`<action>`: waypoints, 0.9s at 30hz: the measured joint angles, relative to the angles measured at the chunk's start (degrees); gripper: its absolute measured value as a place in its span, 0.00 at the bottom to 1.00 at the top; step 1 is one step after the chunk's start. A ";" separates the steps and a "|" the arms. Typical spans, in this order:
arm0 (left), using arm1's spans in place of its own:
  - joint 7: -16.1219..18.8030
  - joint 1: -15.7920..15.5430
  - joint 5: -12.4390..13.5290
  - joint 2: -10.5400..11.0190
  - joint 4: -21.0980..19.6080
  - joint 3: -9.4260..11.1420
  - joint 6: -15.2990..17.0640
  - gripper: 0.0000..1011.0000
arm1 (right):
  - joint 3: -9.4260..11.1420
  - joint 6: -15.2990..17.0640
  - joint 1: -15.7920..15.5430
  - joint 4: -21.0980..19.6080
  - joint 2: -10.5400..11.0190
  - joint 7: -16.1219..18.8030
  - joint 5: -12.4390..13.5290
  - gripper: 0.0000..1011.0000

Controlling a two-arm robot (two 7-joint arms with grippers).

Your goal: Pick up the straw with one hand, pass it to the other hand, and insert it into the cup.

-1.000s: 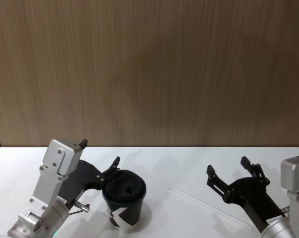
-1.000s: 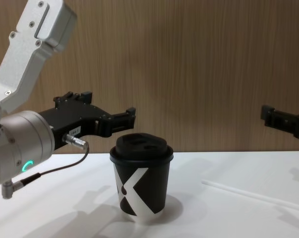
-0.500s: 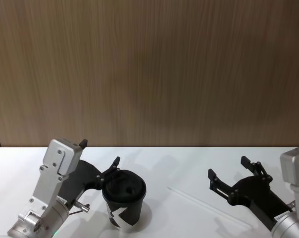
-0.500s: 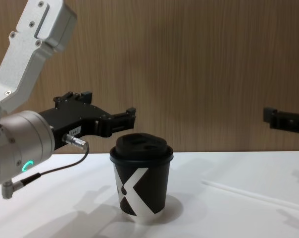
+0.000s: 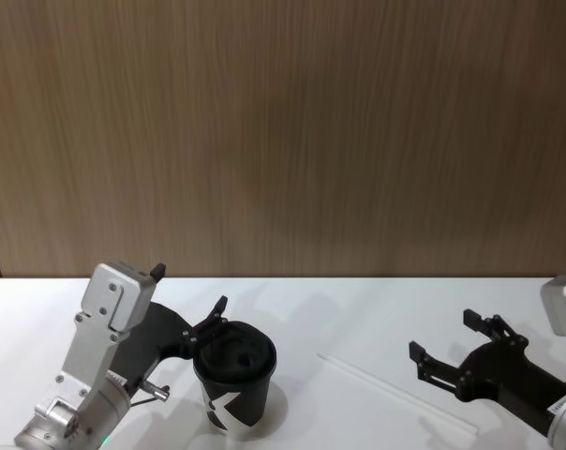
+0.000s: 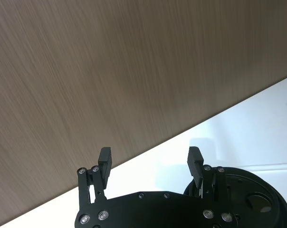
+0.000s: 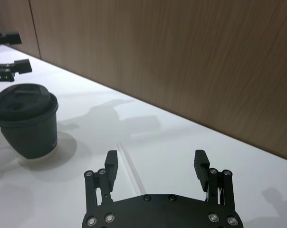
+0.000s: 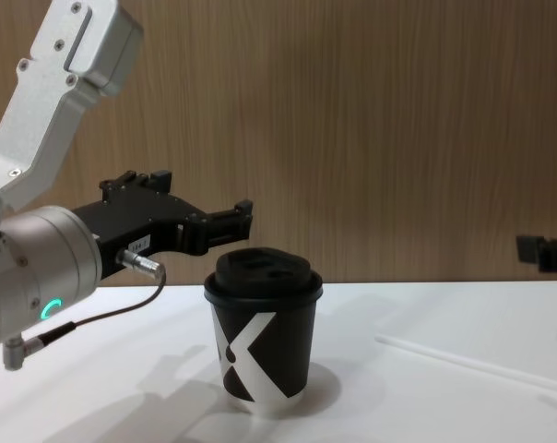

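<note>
— Rightward and lower: since a second ago the right claw (image 5: 444,335) has slid toward 4 o'clock in the head view. In the chest view it has drawn back to the 3 o'clock edge.

— Gripping anything?

— No. Its fingers are spread wide with nothing between them, and it hangs above the white table (image 5: 358,300).

— Where's the straw?

— The straw (image 5: 395,392) lies flat on the table at the cup's 3 o'clock, slanting from 10 o'clock down to 4 o'clock. Its 4 o'clock end sits just beside the right claw in the head view. From the right wrist, the straw (image 7: 128,162) shows on the table beyond the gap between the fingers.

— And the cup?

— The cup (image 5: 234,375), black with a white X and a domed lid, stands upright near 7 o'clock in the head view, where it was before.

— The left claw?

— The left claw (image 5: 189,288) hasn't budged. It sits at the cup's 10 o'clock, fingers spread and empty, one finger just beside the lid's rim. Whether it touches, I cannot tell. A green ring (image 8: 46,310) glows on its wrist.
</note>
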 joint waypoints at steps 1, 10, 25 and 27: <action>0.00 0.00 0.00 0.00 0.00 0.00 0.00 0.99 | 0.00 0.47 0.24 0.25 0.27 0.62 0.28 0.99; 0.00 0.00 0.00 0.00 0.00 0.00 0.00 0.99 | -1.03 4.63 3.91 4.68 3.63 7.09 2.84 0.99; 0.00 0.00 0.00 0.00 0.00 0.00 0.00 0.99 | -4.09 7.49 9.50 11.78 7.45 15.68 4.38 0.99; 0.00 0.00 0.00 0.00 0.00 0.00 0.00 0.99 | -4.52 7.69 10.11 12.61 7.87 16.46 4.41 0.99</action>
